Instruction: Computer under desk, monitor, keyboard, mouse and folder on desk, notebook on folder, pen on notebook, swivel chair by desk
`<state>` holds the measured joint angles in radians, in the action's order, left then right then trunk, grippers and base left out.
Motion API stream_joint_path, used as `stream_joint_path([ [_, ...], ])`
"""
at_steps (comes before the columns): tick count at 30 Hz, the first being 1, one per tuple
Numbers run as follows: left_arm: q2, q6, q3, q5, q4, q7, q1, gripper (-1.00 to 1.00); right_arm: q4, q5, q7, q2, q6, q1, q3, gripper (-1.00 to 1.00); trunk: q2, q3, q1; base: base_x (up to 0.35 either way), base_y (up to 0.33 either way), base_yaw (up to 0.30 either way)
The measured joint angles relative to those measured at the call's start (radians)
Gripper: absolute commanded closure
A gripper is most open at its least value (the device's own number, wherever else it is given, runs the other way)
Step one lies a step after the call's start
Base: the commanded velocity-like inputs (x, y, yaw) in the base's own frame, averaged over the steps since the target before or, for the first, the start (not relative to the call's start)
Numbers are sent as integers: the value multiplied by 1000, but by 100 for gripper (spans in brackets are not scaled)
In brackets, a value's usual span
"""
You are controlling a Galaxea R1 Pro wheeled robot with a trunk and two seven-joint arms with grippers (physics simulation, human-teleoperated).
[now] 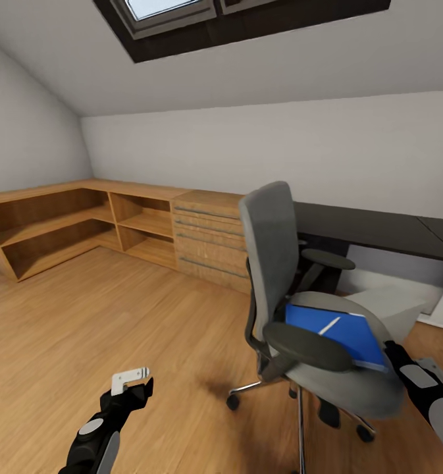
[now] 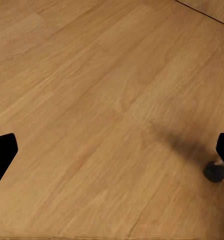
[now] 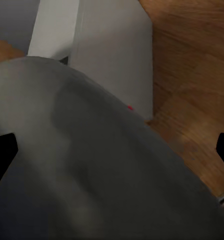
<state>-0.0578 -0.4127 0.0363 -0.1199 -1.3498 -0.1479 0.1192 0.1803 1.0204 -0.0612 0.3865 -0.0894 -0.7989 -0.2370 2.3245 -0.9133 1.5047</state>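
Hovering left end effector low over floor, fingers apart | right end effector spread above swivel chair

Grey swivel chair with black armrests carries a bright blue folder; a white pen; black-topped table; wood-grain floor.

Both arms reach forward and low – the left gripper hangs with fingers spread wide; the right gripper's fingertips also sit far apart, nothing between
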Motion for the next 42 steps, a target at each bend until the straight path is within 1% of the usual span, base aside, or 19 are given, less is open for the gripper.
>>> stream_joint_path([
  [7, 0, -1, 0, 0, 0, 0, 0, -100, 0, 0, 0, 0, 0, 0, -2, -100, 0, 0, 0, -120, -167, 1],
  [17, 0, -1, 0, 0, 0, 0, 0, -100, -1, 0, 0, 2, 0, 0, -2, -100, 0, 0, 0, -9, -24, 0],
  [22, 0, 1, 0, -3, -13, 2, 0, -100, -3, 0, 0, 11, 6, 0, -1, -100, 0, 0, 0, 0, 0, 0],
  [25, 0, 0, 2, -5, -34, 1, 0, -100, -6, 3, 0, 20, 11, 0, -2, -100, 0, 0, 0, 0, 0, 0],
  [28, -1, -2, 4, -9, -55, 0, 0, -100, -8, 6, 4, 30, 37, 0, -2, -100, 0, 0, 0, 0, 0, 0],
  [29, -2, -2, 4, -10, -62, 0, 0, -100, -9, 6, 23, 33, 58, 0, -2, -100, 0, 0, 0, 0, 0, 0],
  [34, -5, -3, 4, -10, -66, -2, 0, -100, -10, 6, 80, 37, 76, 0, 1, -100, 35, -16, 19, 0, 0, 0],
  [37, -5, -3, 4, -11, -65, -3, 0, -100, -10, 7, 100, 38, 80, 1, 2, -100, 56, -25, 30, 0, 0, 0],
  [42, -6, -2, 3, -10, -65, -4, 0, -100, -9, 7, 110, 38, 82, 1, 3, -100, 91, -41, 49, 0, 0, 0],
])
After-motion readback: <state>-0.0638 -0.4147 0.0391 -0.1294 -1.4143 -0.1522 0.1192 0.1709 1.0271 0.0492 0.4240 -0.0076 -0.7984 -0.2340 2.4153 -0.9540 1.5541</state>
